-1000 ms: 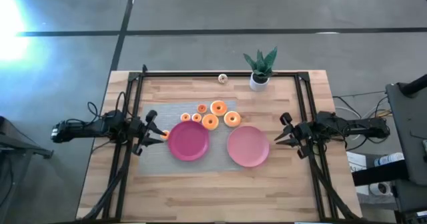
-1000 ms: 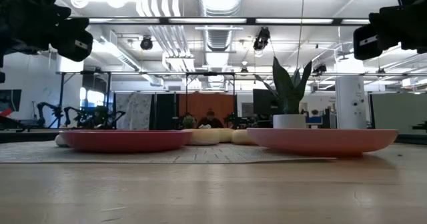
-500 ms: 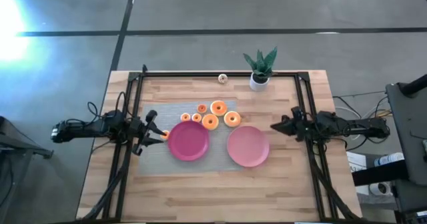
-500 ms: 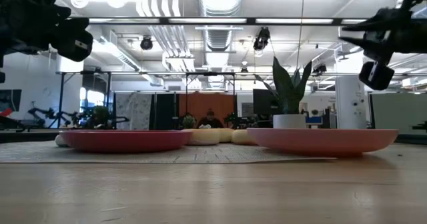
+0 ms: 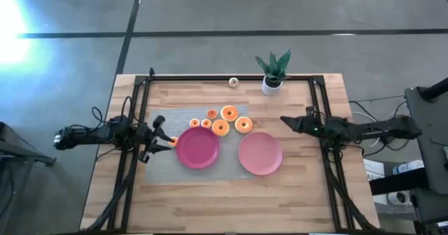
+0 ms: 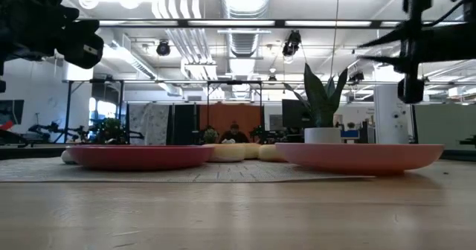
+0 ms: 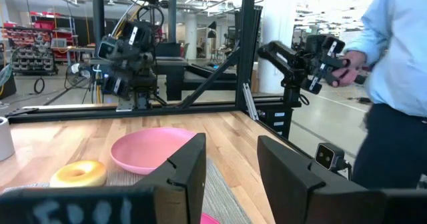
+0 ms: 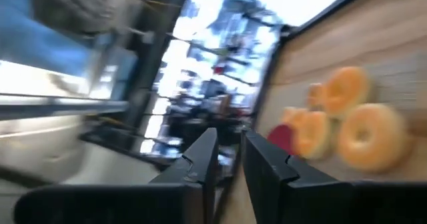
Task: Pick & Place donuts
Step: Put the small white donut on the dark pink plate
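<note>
Several small orange donuts (image 5: 229, 113) lie on a grey mat just beyond the magenta plate (image 5: 198, 149) and the pink plate (image 5: 260, 153); one more small donut (image 5: 172, 143) lies at the magenta plate's left edge. My left gripper (image 5: 155, 138) is open and hovers just left of that donut, touching nothing. In its wrist view, my left gripper (image 7: 230, 151) faces the pink plate (image 7: 153, 151) and a yellow-iced donut (image 7: 79, 173). My right gripper (image 5: 283, 121) is open, turned on its side, right of the donut cluster. Past my right gripper (image 8: 228, 136), donuts (image 8: 363, 144) show blurred.
A potted plant (image 5: 272, 84) and a small round thing (image 5: 233, 82) stand at the far edge. Black frame rails run along the table's left, right and far sides. A person (image 7: 400, 84) stands beyond the table in the left wrist view. Bare wood lies near the plates.
My right gripper has moved from the table's right side toward the left and far edge, nearer the donuts, and has rolled about its own axis, so its fingers stand one above the other. My left gripper and the donuts have stayed put.
</note>
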Motion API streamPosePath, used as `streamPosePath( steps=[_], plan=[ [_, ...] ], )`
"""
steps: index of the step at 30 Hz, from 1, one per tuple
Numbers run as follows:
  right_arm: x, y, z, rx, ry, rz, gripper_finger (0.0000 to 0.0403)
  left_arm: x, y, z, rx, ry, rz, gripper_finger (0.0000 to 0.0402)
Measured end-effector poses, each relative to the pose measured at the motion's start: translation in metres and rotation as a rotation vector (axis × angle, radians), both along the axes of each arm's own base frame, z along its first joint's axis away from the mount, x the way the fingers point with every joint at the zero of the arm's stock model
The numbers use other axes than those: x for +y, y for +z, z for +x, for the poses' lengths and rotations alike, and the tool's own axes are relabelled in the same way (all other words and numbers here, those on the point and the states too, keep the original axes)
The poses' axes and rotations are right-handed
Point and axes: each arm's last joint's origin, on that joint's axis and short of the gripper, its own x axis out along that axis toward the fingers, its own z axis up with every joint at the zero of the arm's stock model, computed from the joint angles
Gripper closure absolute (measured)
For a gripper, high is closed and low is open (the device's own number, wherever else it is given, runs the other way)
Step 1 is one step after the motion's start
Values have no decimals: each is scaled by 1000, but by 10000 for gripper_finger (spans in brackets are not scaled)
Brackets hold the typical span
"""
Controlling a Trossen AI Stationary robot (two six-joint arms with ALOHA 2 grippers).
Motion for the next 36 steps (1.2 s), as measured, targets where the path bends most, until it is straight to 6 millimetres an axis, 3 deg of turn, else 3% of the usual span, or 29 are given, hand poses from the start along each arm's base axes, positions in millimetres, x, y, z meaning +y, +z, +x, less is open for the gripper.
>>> streamPosePath(
  steps=[5,14,28,36],
  plan=[
    [-2,5,22,191,-127,-6,293,0,0,0,0,0,0,292],
    [-11,16,56,424,-273,146,237,0,0,0,0,0,0,292],
    [-36,47,77,482,-240,31,227,0,0,0,0,0,0,292],
    [-42,54,84,544,-211,-85,229,0,0,0,0,0,0,292]
  ],
)
